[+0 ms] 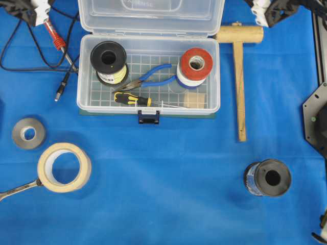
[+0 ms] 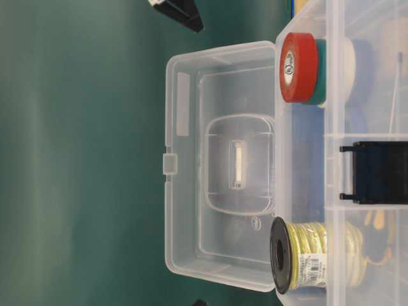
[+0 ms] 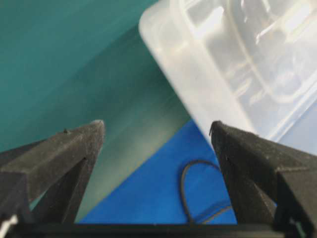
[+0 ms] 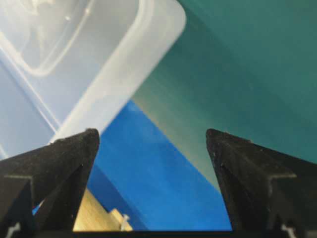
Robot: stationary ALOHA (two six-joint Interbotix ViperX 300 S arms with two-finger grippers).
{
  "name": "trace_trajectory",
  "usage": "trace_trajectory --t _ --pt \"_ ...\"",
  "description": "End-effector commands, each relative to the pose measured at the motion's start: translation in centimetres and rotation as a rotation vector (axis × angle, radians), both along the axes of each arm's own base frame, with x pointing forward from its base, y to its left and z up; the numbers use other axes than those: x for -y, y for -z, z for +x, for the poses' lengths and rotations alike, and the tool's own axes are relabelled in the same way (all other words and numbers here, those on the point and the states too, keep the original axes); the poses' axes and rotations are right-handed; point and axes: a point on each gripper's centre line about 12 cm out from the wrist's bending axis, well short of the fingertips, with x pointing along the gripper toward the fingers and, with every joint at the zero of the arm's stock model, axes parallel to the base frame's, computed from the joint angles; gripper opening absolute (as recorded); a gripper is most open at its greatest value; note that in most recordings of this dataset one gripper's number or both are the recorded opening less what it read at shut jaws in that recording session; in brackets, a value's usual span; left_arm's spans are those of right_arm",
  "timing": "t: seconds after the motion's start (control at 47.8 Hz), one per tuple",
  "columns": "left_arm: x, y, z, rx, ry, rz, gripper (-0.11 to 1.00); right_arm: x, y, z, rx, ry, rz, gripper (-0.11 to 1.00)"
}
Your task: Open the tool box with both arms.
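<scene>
The tool box (image 1: 148, 108) stands open on the blue cloth, its clear lid (image 1: 150, 18) swung back and its dark blue latch (image 1: 148, 117) hanging at the front. Inside lie a yellow wire spool (image 1: 108, 62), blue-handled pliers (image 1: 150, 77), a screwdriver (image 1: 132, 99) and stacked tape rolls (image 1: 195, 66). My left gripper (image 1: 31, 11) sits at the back left, my right gripper (image 1: 268, 10) at the back right, both off the box. In the left wrist view the left gripper (image 3: 156, 125) is open and empty, with the lid (image 3: 233, 59) beyond. In the right wrist view the right gripper (image 4: 151, 132) is likewise open and empty beside the lid (image 4: 99, 59).
A wooden mallet (image 1: 239, 76) lies right of the box. Red probes with black cables (image 1: 53, 35) lie to its left. Nearer the front are a grey tape roll (image 1: 28, 133), a masking tape roll (image 1: 64, 167), a wrench (image 1: 18, 189) and a dark spool (image 1: 268, 178).
</scene>
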Motion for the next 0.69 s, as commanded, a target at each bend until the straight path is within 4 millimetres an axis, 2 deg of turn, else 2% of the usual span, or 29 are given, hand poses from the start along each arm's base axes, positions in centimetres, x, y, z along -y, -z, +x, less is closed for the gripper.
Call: trace_trajectory --t 0.0,0.167,0.397,0.502,0.669 --pt "0.3 -0.9 -0.6 0.022 -0.007 0.026 0.9 -0.3 -0.9 -0.8 0.019 0.013 -0.02 0.86" --pt "1.3 -1.1 -1.5 0.037 -0.01 0.041 0.9 -1.1 -0.8 -1.7 0.02 0.02 -0.02 0.86" --pt "1.8 -1.0 -1.4 0.054 -0.004 0.008 0.9 -1.4 -0.9 -1.4 0.035 0.01 -0.011 0.86" --pt "2.9 -0.6 -0.9 0.031 0.041 -0.025 0.9 -2.6 -0.9 -0.5 0.034 -0.042 -0.005 0.86" --pt "6.0 -0.6 0.3 0.03 0.163 -0.031 0.9 -6.0 -0.6 1.3 0.024 -0.175 0.016 0.86"
